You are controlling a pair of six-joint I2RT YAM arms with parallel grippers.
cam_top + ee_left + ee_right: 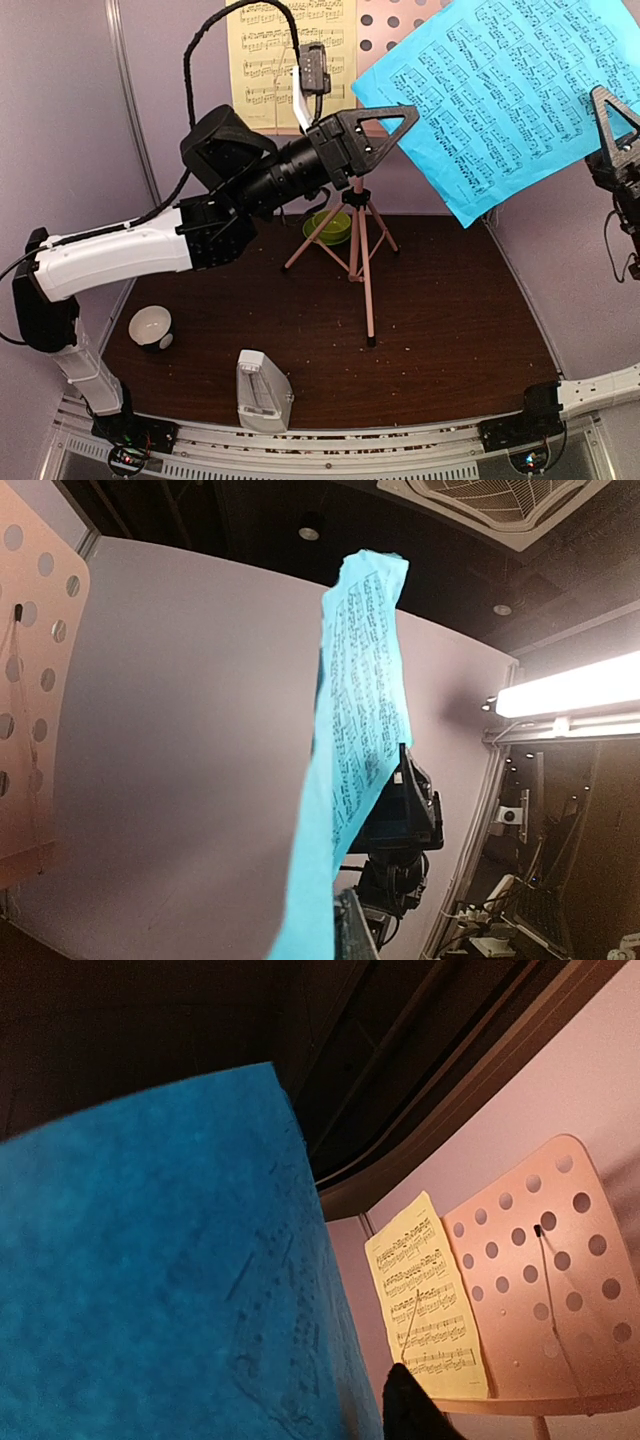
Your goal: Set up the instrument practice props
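The blue sheet-music page (500, 90) hangs in the air at the back right, tilted. My left gripper (385, 118) is shut on the middle of its left edge; in the left wrist view the blue page (355, 740) rises edge-on from my fingertip (352, 930). My right gripper (612, 120) is at the page's right edge, and its jaws show in front of the sheet (150, 1280). The pink music stand (356, 235) stands on its tripod at the back, with the yellow page (270, 60) on its punched panel (540, 1280). The white-grey metronome (262, 392) stands near the front edge.
A green bowl (328, 226) sits behind the tripod legs. A small white-and-black bowl (150, 327) lies front left on the dark table (450, 320). Purple walls close in the left, back and right sides. A cable loops over my left arm.
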